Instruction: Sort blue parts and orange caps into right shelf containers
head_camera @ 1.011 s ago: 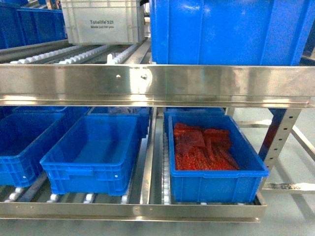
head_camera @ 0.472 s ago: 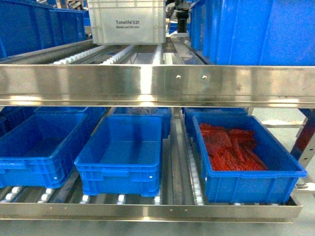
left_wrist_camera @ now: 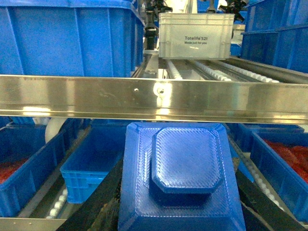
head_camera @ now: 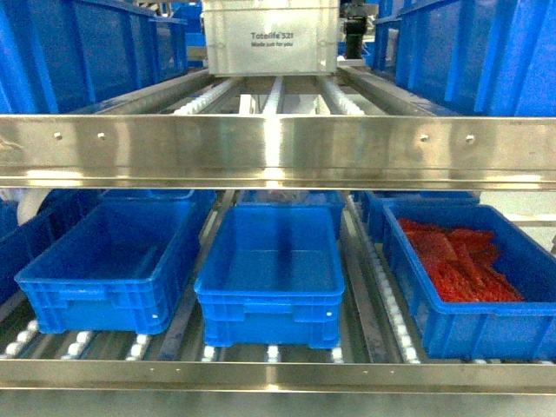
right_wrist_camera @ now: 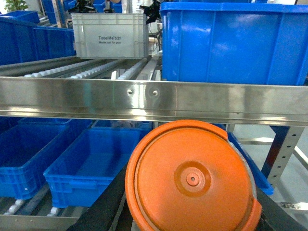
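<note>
In the left wrist view a blue part (left_wrist_camera: 185, 163), a flat stepped block with cut corners, fills the lower middle; my left gripper (left_wrist_camera: 178, 214) is shut on it, black fingers (left_wrist_camera: 96, 204) at its sides. My right gripper (right_wrist_camera: 192, 219) is shut on a round orange cap (right_wrist_camera: 192, 180), held in front of the rack. Neither gripper shows in the head view. On the lower shelf stand blue containers: an empty left one (head_camera: 113, 261), an empty middle one (head_camera: 274, 269), and a right one (head_camera: 521, 326) holding red-orange pieces (head_camera: 460, 269).
A steel shelf rail (head_camera: 278, 152) crosses the view above the lower crates. The upper roller shelf carries a white tote (head_camera: 269, 35) and large blue crates (head_camera: 52, 52) at both sides. Roller tracks (head_camera: 382, 295) run between the lower crates.
The whole rack has slid to the right in the head view, so the view has moved left along the shelf. The crate with red-orange pieces now sits at the right edge.
</note>
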Robot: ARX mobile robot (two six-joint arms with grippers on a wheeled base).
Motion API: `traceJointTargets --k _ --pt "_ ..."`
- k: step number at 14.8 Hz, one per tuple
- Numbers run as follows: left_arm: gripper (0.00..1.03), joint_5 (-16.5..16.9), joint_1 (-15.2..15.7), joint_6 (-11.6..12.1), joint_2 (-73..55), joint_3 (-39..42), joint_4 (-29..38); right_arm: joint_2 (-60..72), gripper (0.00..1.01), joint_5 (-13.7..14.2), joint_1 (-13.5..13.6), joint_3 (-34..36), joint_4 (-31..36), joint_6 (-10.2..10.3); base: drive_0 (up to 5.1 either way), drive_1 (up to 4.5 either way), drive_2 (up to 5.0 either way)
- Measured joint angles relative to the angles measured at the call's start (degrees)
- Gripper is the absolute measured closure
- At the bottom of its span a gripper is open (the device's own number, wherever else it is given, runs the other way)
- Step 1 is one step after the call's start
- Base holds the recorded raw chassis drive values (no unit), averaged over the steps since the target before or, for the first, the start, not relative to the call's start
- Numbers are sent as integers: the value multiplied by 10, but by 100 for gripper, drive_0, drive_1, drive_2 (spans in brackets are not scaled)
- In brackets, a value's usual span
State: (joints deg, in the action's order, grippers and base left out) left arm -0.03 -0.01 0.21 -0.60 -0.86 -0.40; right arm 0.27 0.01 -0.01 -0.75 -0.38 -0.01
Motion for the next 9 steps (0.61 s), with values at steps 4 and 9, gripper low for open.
traceJointTargets --k 4,9 --pt "59 0 0 0 0 0 0 0 57 0 0 0 -1 0 -488 258 258" --pt "59 0 0 0 0 0 0 0 57 0 0 0 0 0 -487 258 258"
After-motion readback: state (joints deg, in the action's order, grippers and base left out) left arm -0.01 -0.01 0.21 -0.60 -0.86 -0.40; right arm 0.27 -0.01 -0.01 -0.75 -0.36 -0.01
